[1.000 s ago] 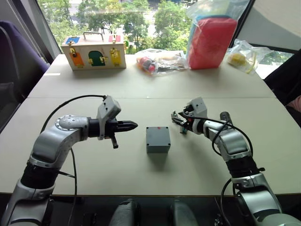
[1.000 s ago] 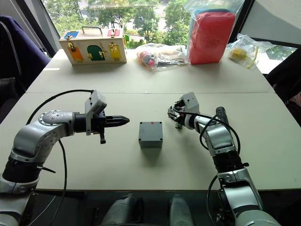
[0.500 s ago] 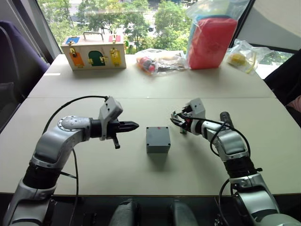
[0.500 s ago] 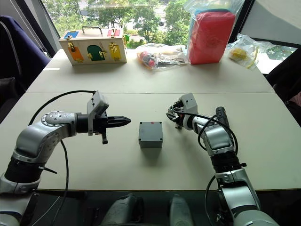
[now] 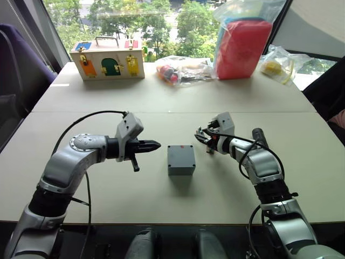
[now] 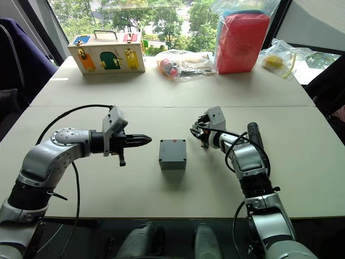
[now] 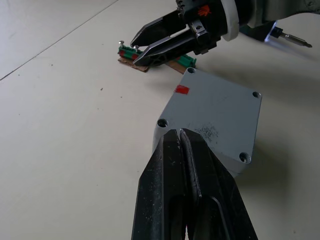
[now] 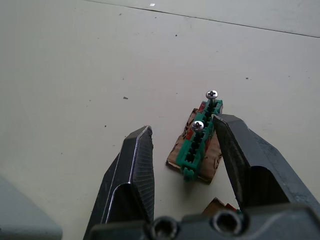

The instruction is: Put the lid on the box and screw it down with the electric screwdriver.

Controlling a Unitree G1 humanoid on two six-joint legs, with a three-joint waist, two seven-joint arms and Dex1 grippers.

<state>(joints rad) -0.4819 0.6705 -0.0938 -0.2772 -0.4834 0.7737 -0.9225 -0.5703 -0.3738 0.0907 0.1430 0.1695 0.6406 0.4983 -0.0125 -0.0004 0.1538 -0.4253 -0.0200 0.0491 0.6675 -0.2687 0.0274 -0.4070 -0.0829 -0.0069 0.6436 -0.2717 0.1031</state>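
Sitting mid-desk (image 5: 161, 205): the small grey box (image 5: 180, 159), lid (image 7: 220, 117) already resting flush on top, corner screw holes showing, a red mark at one edge. Hovering just beside the box on the robot's left: the left hand (image 5: 155, 144), fingers pressed together, holding nothing, tips aiming at the box. Hanging low on the box's other side: the right hand (image 8: 182, 145), fingers spread apart, straddling a green connector strip (image 8: 199, 145) bearing two upright screws. Lying on the desk beyond the right forearm, apart from both hands: the dark electric screwdriver (image 6: 251, 135). Standing along the far edge: a wooden latch box (image 5: 108, 58) and several plastic bags (image 5: 242, 40).
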